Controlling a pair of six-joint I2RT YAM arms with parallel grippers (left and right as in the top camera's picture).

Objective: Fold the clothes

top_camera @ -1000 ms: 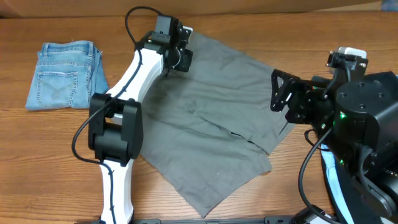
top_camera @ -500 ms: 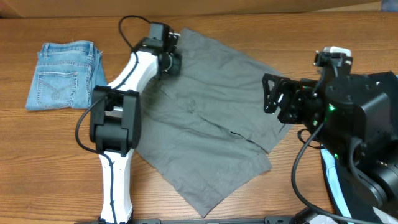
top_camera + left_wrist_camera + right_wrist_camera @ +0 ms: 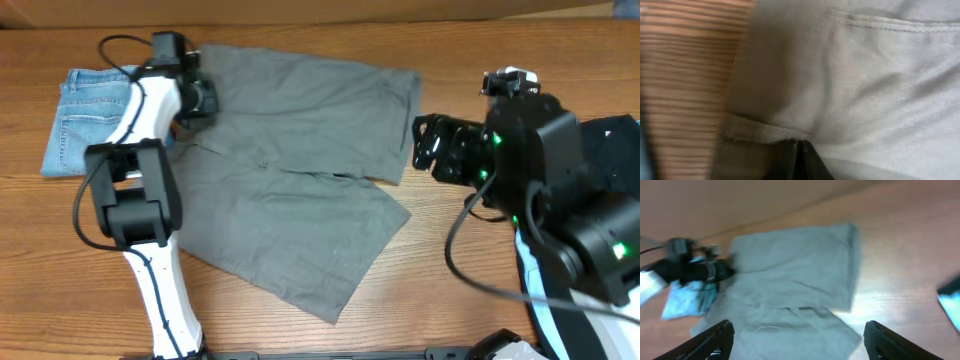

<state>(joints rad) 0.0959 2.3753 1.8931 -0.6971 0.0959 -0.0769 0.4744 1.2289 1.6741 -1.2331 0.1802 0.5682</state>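
the left gripper (image 3: 200,98) is closed on the edge of the grey shorts (image 3: 300,140). the right gripper (image 3: 425,148) stands wide open, holding nothing

Blurry grey-khaki shorts (image 3: 860,90) beside wooden table (image 3: 685,75) at left, dark left claw (image 3: 799,162) seemingly closed on a fold.

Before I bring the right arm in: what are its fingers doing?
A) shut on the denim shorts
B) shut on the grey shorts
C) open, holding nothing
C: the right fingers stand wide apart with nothing gripped between them, and they are not touching the grey shorts.
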